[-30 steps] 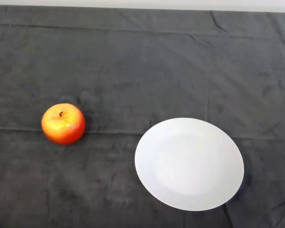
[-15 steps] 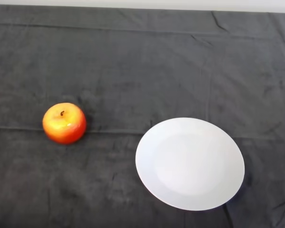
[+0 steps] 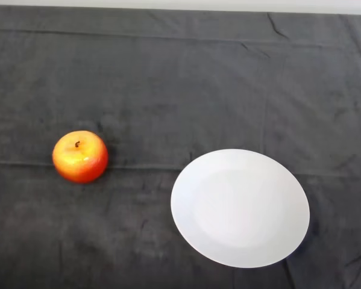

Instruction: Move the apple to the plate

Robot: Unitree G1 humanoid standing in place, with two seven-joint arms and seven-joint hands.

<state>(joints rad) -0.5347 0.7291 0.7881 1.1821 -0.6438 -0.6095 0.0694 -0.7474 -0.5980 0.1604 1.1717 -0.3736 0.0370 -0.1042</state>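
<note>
- The white plate (image 3: 240, 208) lies nearest the camera, in the lower right part of the head view, flat on the dark cloth (image 3: 168, 90) that covers the table
- The plate is round and shows as a slightly tilted oval, its long axis running from upper left to lower right; its lowest rim comes close to the bottom edge of the view
- Nothing rests on the plate; its surface is plain white with a faint inner ring
- A shadow falls on the cloth along the plate's lower right rim
- The apple (image 3: 80, 156) sits further back and to the left, on the cloth, well apart from the plate and not touching it
- The apple is red and orange with a yellow patch near the top, and stands upright, its short dark stem pointing up toward the camera
- The apple is roughly round, so it shows no clear long axis; its stem dimple sits slightly above the middle of the fruit as seen from here
- A horizontal fold in the cloth runs behind the apple's lower half and on toward the plate's upper left rim
- Beyond both objects the cloth stretches back with several creases, one long fold crossing near the far side
- At the very top a pale strip shows past the far edge of the cloth
- No part of the robot's arm or hand appears, so nothing holds the apple
</note>
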